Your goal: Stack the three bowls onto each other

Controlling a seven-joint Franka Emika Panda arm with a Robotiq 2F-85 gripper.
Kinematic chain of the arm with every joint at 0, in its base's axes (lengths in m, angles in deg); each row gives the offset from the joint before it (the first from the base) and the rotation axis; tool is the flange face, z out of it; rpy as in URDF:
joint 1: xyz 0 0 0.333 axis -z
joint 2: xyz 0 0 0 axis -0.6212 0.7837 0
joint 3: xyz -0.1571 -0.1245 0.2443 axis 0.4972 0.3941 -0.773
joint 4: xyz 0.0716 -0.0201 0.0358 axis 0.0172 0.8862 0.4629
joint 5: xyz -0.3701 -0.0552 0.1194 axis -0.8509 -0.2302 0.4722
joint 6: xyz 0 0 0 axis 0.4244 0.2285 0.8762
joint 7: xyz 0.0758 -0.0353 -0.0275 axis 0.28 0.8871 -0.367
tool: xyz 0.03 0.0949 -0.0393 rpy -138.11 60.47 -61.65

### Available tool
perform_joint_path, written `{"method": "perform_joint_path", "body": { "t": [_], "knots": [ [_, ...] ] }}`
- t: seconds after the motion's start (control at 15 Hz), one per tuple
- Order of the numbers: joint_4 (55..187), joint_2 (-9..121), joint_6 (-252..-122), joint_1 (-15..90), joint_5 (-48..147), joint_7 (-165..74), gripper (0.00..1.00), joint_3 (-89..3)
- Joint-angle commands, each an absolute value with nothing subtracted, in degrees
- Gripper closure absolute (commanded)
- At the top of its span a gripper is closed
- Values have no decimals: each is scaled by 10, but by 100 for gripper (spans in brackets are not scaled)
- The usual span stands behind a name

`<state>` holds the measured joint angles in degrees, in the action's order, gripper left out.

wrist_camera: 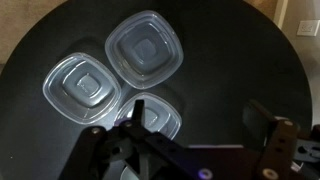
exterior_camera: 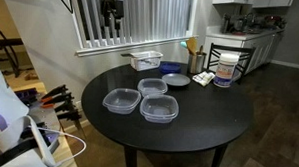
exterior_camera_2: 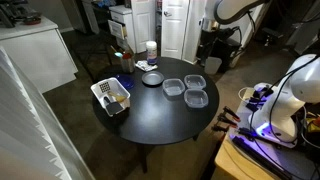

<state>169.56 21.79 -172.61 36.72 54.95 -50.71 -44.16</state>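
Three clear plastic bowls lie side by side, unstacked, on the round black table [exterior_camera: 198, 130]. In an exterior view they are at the left [exterior_camera: 120, 100], the back [exterior_camera: 152, 88] and the front [exterior_camera: 159, 108]. They also show in the other exterior view [exterior_camera_2: 173, 88] [exterior_camera_2: 194, 81] [exterior_camera_2: 195, 99]. In the wrist view they lie below me [wrist_camera: 85, 88] [wrist_camera: 145, 45] [wrist_camera: 162, 116]; my left finger covers part of the last one. My gripper [wrist_camera: 200, 120] is open and empty, high above the table, also seen in an exterior view [exterior_camera: 112, 12].
A dark blue round dish [exterior_camera: 173, 67] [exterior_camera_2: 152, 79] and a white basket [exterior_camera: 144, 60] [exterior_camera_2: 111, 96] stand at the table's far side. A white tub [exterior_camera: 225, 68] and utensils stand near them. A counter and window blinds lie beyond.
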Motion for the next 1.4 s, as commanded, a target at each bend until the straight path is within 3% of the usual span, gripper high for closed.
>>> {"method": "perform_joint_path", "body": {
  "t": [0.0,0.73,1.33],
  "knots": [
    [1695,218,-1725,374,552,-509,0,-448],
    [1693,237,-1748,375,553,-491,0,-452],
    [1687,400,-2017,388,476,-312,0,-466]
  ]
}}
